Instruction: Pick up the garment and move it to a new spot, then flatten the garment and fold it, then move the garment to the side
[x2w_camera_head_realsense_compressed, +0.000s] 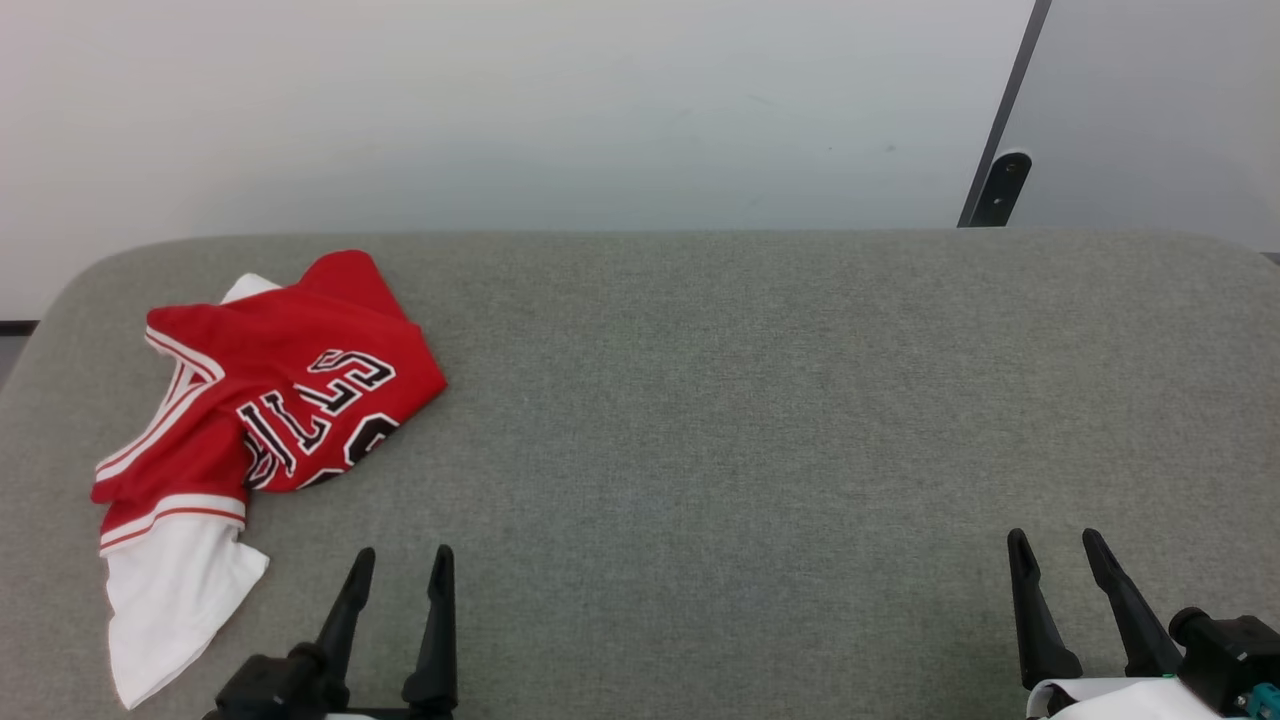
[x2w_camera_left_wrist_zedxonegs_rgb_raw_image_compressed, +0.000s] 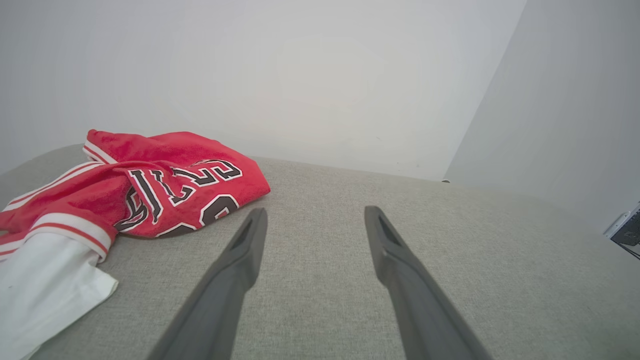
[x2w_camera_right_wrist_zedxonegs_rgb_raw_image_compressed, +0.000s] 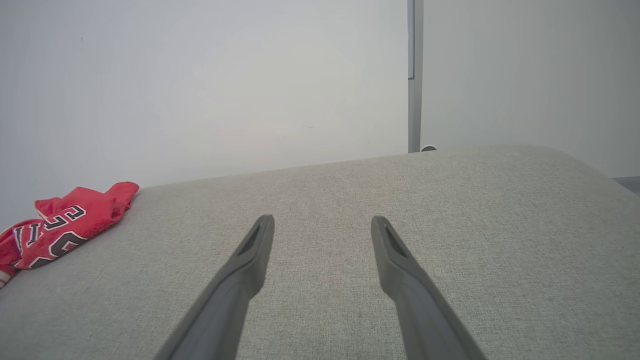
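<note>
The crumpled garment (x2w_camera_head_realsense_compressed: 270, 390) lies far left on the surface (x2w_camera_head_realsense_compressed: 750, 400), near my left fingers (x2w_camera_head_realsense_compressed: 348, 600) but apart from them. My right fingers (x2w_camera_head_realsense_compressed: 1030, 600) sit well apart from it. Both pairs are spread and empty.

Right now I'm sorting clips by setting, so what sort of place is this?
Probably a bare indoor test room or lab rather than a home: a grey fabric-covered table with rounded corners, plain white walls split by a dark strip, and a crumpled red basketball jersey lying at the table's left.

Bare lab-like test room: grey fabric-covered table (x2w_camera_head_realsense_compressed: 700, 400), plain white walls (x2w_camera_head_realsense_compressed: 500, 100) (dark vertical strip (x2w_camera_head_realsense_compressed: 1010, 100) at one seam).
</note>
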